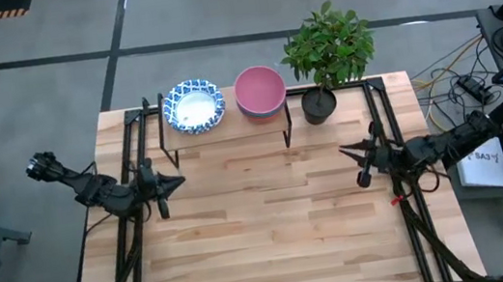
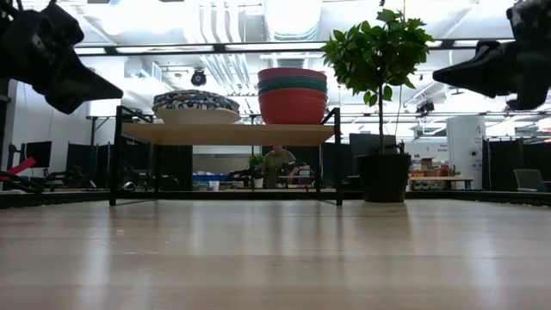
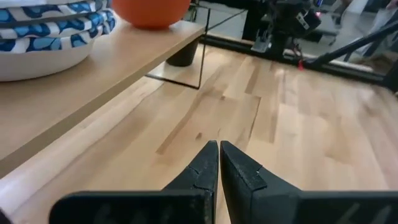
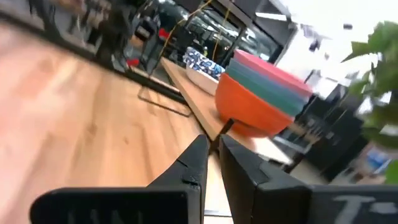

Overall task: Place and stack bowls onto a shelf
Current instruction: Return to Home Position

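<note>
Shelf: small rectangular light-wood board on thin black metal legs, standing level at the far edge of the wooden table, left of its middle.
Patterned stack: white round bowls with blue patterned rims, nested upright on the shelf's left half, with several rims showing one above another.
Plain stack: smaller plain round bowls, nested upright on the shelf's right half, just beside the patterned stack.
Plain stack colours: pink on top, a green rim beneath it, red at the bottom.

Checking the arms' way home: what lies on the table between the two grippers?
Nothing. In the high view, the tabletop between the left gripper and the right gripper is bare wood.
</note>
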Tool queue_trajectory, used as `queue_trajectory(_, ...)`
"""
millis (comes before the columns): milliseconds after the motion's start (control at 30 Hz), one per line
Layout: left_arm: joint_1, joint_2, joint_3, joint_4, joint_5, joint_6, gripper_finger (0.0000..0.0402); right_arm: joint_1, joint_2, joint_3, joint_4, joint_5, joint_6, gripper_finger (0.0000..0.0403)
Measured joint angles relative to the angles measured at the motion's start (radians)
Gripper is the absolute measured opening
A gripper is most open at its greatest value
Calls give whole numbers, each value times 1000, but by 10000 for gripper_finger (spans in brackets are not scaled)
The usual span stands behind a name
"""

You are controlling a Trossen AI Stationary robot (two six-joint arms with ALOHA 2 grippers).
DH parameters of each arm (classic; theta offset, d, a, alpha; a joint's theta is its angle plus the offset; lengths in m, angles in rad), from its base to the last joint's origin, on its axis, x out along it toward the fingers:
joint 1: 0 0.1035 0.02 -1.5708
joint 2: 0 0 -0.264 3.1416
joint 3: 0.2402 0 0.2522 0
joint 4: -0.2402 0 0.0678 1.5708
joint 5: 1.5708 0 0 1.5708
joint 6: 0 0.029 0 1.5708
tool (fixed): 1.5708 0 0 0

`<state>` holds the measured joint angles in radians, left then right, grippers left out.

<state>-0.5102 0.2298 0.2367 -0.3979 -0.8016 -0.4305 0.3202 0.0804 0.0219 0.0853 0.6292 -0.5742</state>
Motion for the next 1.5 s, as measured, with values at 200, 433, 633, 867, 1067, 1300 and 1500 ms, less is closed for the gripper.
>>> queue_trajectory(200,0,5,0,-69,0,0,0,0,7,0,-3,0,-156,31)
queue_trajectory(433,0,4,0,-68,0,0,0,0,7,2,-1,0,-66,31)
queue_trajectory(633,0,4,0,-68,0,0,0,0,7,2,-1,0,58,31)
queue_trajectory(867,0,4,0,-67,0,0,0,0,7,3,-1,0,104,31)
queue_trajectory(1067,0,4,0,-67,0,0,0,0,7,3,-1,0,103,31)
queue_trajectory(1300,0,4,0,-67,0,0,0,0,7,3,-1,0,103,31)
queue_trajectory(1500,0,4,0,-67,0,0,0,0,7,3,-1,0,103,31)
